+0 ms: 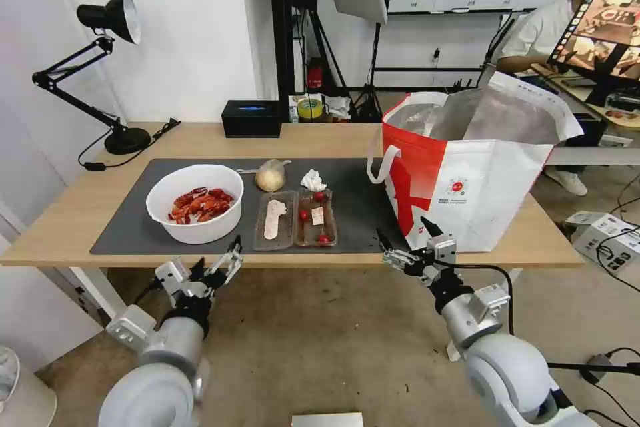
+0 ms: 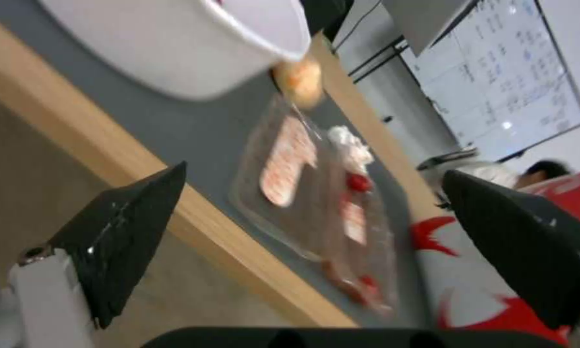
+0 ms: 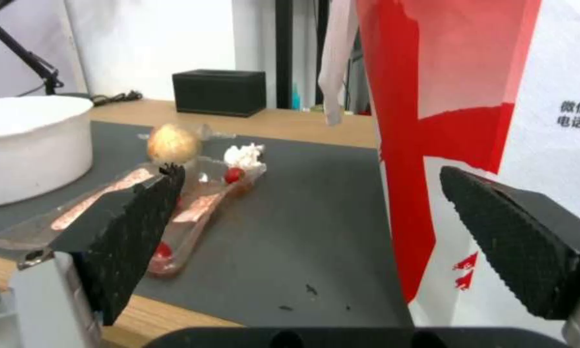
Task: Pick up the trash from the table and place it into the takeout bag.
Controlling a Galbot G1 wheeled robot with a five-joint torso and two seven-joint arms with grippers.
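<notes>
Both tools hang just off the table's (image 1: 80, 240) front edge, fingers apart and empty: the left tool (image 1: 217, 267) below the bowl (image 1: 195, 203), the right tool (image 1: 407, 243) beside the bag (image 1: 480, 173). Tray (image 1: 295, 219), bun (image 1: 270, 175) and tissue (image 1: 313, 181) lie mid-table, unpicked. Likely the first reach; it calls for rising over the edge.

Bowl (image 1: 195, 203) left of tray (image 1: 295, 219); takeout bag (image 1: 467, 173) right, on table (image 1: 200, 137).
</notes>
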